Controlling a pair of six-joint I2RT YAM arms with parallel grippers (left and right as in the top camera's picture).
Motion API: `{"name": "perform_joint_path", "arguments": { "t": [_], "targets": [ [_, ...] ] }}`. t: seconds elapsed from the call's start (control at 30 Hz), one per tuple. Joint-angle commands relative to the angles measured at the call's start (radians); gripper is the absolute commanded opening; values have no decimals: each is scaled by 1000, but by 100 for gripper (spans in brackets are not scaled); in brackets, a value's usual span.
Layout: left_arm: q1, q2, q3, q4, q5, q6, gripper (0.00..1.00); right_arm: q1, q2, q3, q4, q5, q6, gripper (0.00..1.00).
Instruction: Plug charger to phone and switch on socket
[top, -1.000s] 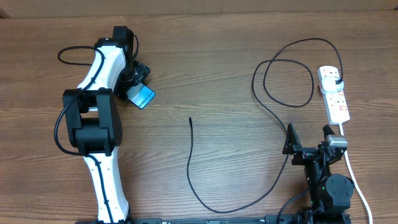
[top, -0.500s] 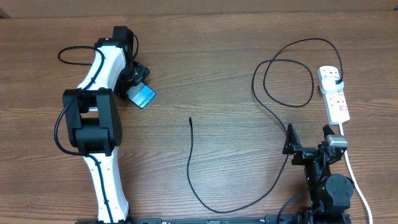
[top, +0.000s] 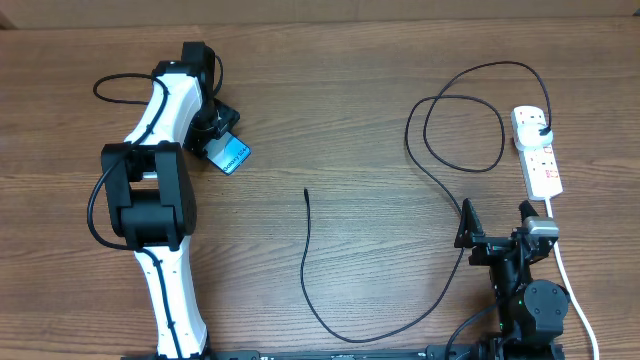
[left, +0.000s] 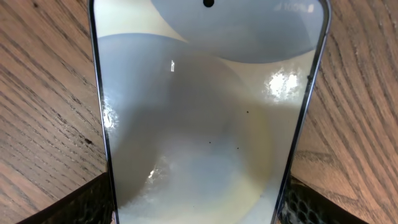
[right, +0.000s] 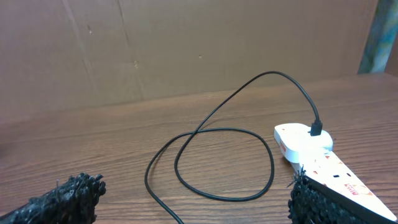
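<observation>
The phone lies at the left of the table, its light blue screen up. In the left wrist view the phone fills the frame, and my left gripper has a finger against each long edge. In the overhead view my left gripper is over the phone's far end. The charger cable has its free tip mid-table; it curves right, loops, and its black plug sits in the socket strip. My right gripper is open and empty near the front right, above the cable and next to the strip.
The strip's white cord runs down the right side past my right arm's base. A black robot cable loops behind the left arm. A cardboard wall stands behind the table.
</observation>
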Motion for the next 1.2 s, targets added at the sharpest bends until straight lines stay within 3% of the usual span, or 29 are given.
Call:
{"name": "perform_joint_path", "arguments": {
  "t": [0.0,0.53,0.6,0.87,1.17],
  "targets": [
    [-10,145,-67,22,95,4,74,6,-9,-6,6,6,-6,100],
    [-10,145,-67,23,94,4,52,6,-9,-6,6,6,-6,100],
    [-10,145,-67,23,94,4,46,6,-9,-6,6,6,-6,100],
    [-10,145,-67,26,95,4,4,6,-9,-6,5,6,-6,100],
    [-8,145,-65,37,91,10,4,6,-9,-6,6,6,-6,100]
  ]
}}
